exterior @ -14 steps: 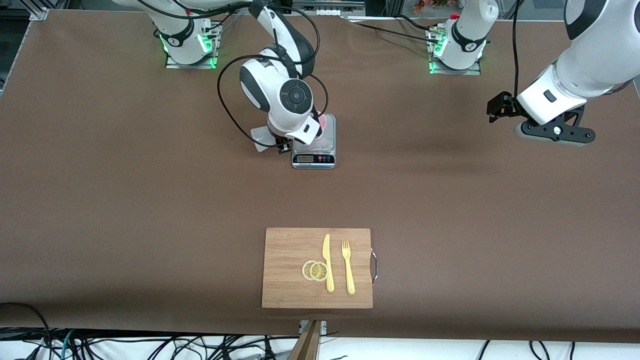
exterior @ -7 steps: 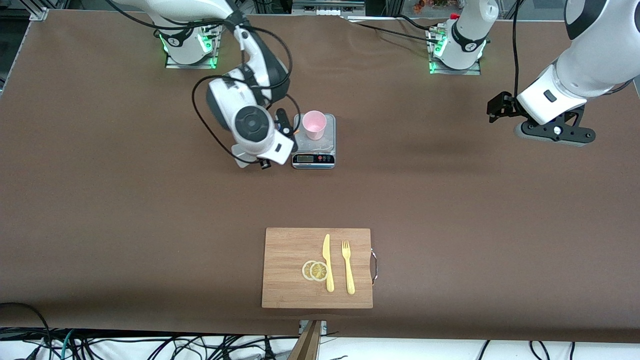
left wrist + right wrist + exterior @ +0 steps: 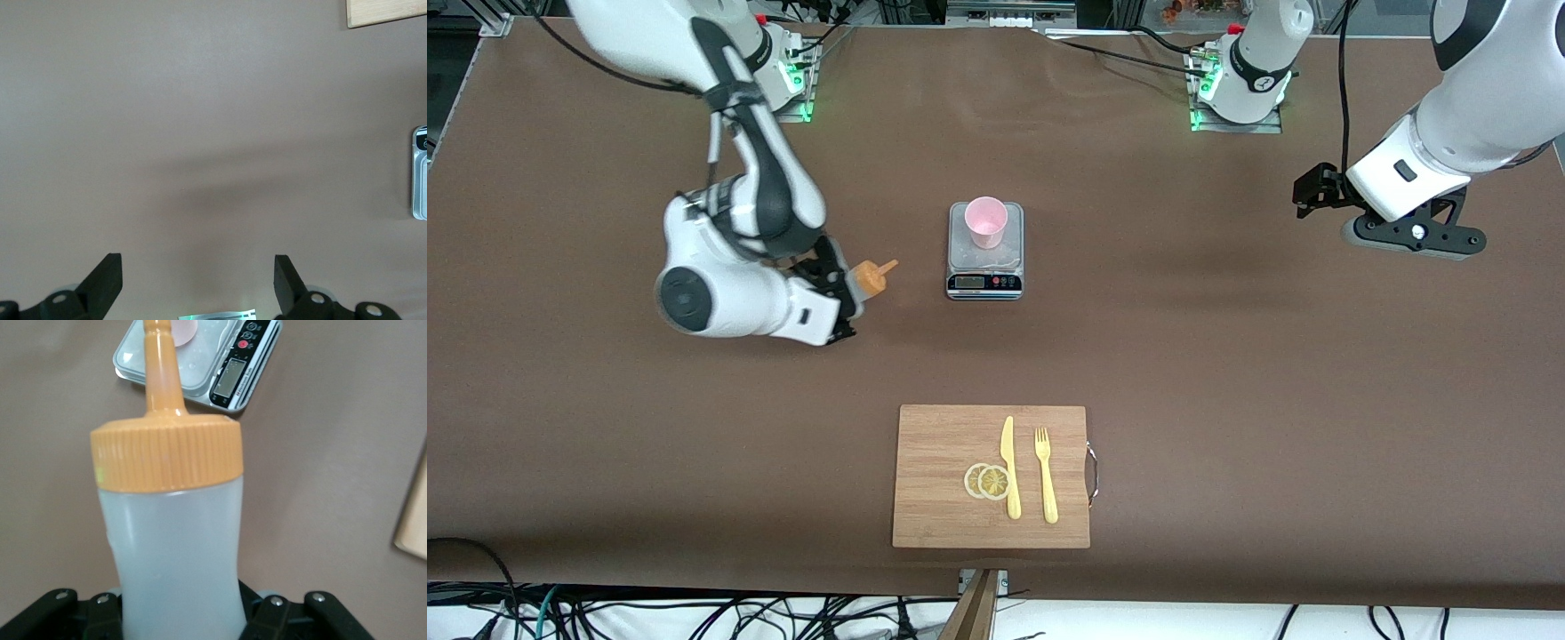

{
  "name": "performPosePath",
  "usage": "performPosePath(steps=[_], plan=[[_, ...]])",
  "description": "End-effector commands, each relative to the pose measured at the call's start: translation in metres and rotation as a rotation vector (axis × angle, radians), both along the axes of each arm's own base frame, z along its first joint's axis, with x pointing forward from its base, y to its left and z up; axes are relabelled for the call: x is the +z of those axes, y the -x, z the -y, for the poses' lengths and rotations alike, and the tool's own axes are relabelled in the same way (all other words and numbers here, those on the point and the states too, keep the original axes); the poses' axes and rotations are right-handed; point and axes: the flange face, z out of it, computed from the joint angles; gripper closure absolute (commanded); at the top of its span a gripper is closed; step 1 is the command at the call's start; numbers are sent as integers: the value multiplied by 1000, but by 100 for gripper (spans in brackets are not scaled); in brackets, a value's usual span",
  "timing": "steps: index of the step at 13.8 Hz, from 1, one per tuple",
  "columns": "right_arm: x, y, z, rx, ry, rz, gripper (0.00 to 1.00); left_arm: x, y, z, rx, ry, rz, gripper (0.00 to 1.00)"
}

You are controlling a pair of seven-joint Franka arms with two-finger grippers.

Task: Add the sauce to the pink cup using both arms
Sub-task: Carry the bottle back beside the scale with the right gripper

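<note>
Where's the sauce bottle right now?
The sauce bottle is gripped in the right gripper, lying tilted above the table toward the right arm's end of the scale, its orange nozzle pointing at the pink cup.

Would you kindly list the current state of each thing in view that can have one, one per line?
Sauce bottle: capped, tilted with its nozzle toward the scale, held in the air.
Right gripper: shut on the sauce bottle, over the table beside the scale.
Left gripper: open, empty, waiting over bare table.
Pink cup: upright on the scale.
Scale: carrying the pink cup.
Cutting board: flat, bearing a knife, fork and lemon slices.
</note>
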Motion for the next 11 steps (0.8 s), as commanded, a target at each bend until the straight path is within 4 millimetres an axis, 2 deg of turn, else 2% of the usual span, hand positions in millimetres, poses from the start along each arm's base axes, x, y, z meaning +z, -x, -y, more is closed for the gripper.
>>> performPosePath(steps=[1, 5, 8, 11], plan=[[-14, -9, 49, 7, -190, 9, 100, 5, -2, 1, -5, 23, -12, 0], [-42, -7, 127, 15, -417, -27, 100, 6, -2, 1, -7, 24, -9, 0], [-63, 5, 191, -53, -570, -100, 100, 6, -2, 1, -7, 24, -10, 0], [-100, 24, 234, -113, -727, -178, 100, 6, -2, 1, -5, 24, -10, 0]])
